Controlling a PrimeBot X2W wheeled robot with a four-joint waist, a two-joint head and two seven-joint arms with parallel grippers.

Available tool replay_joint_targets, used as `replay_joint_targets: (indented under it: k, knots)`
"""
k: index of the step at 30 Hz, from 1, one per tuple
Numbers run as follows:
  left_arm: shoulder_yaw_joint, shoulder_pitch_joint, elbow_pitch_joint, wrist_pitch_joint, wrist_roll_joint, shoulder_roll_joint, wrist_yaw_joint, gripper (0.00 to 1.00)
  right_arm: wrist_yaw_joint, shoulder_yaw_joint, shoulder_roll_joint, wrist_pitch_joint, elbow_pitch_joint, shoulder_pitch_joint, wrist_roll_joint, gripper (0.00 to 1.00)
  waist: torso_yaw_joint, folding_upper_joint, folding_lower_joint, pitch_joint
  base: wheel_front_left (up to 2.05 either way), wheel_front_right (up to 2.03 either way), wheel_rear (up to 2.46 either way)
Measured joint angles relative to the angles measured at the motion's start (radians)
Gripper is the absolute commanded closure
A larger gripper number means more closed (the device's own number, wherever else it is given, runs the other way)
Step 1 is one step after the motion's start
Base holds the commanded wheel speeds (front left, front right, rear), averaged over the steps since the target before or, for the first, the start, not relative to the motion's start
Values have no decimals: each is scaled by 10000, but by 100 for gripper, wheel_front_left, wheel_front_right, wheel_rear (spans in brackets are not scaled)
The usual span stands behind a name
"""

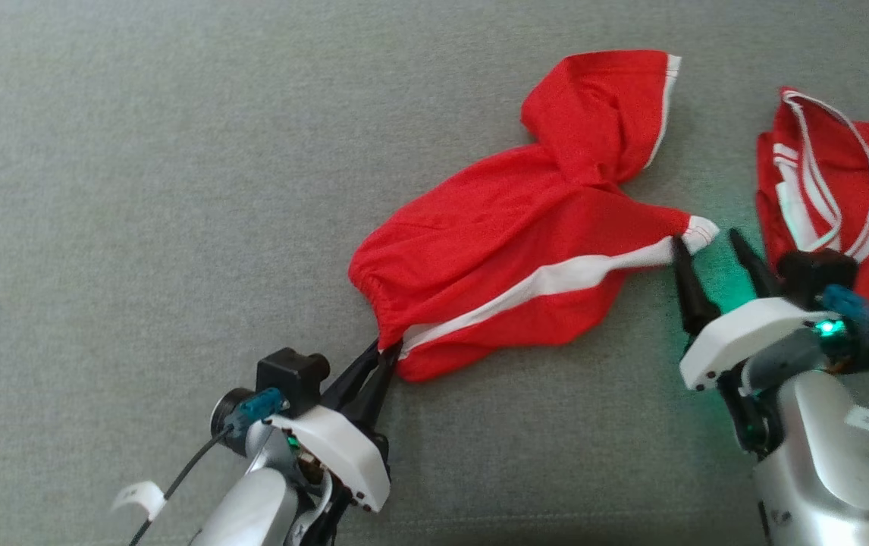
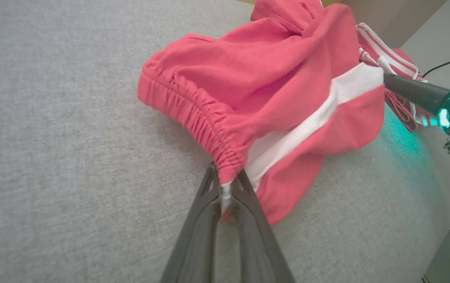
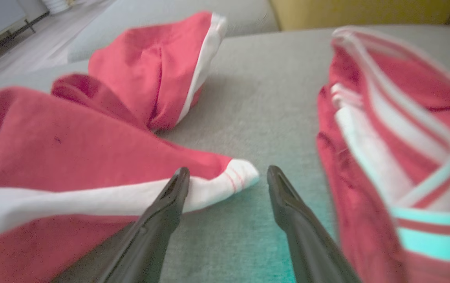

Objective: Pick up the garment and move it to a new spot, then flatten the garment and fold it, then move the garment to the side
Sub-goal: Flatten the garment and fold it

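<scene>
– at the near left, the left claw (image 1: pixel 383 356) is clamped on the waistband corner of the red shorts (image 1: pixel 510 243), which lie on the grey surface (image 1: pixel 139 189).
– and the leg runs off rightward, its white hem (image 1: pixel 700 231) just inside the right claw (image 1: pixel 706 238), fingers apart. left's nearer.

The garment (image 1: pixel 510 227) is soft matt red cloth with a white cloth stripe (image 1: pixel 556 280) and a puckered elastic waistband (image 2: pixel 197 118), on a grey cloth surface (image 1: pixel 139 189) of matt, finely rough weave, while the left gripper (image 1: pixel 387 350) has dull dark plastic fingers (image 2: pixel 195 236) and a smooth, faintly glossy white plastic shell (image 1: pixel 336 447).
</scene>
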Motion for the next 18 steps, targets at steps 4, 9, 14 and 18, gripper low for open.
replay_joint_targets:
  k: [4, 9, 14, 18]
  knots:
    - [-69, -12, 46, -100, 0, 0, -6, 100, 0, 29, 0, 127, 1166, -385, 140, 53, 175, 0, 0, 151, 0, 0, 0]
    - [-100, -83, 23, -293, 50, 54, 23, 100, 2, 125, 6, -128, 1515, -850, 487, 100, 278, 0, 0, 263, 0, 0, 0]
    - [73, -103, -593, -721, 132, 224, 253, 100, 0, 148, -6, -767, 777, -588, 798, 100, 226, 0, 0, 150, 0, 0, 0]
    - [401, -91, -1639, -805, 228, 554, 556, 100, 0, 157, -90, -826, -782, -375, 1024, 100, 127, 0, 0, -108, 0, 0, 0]
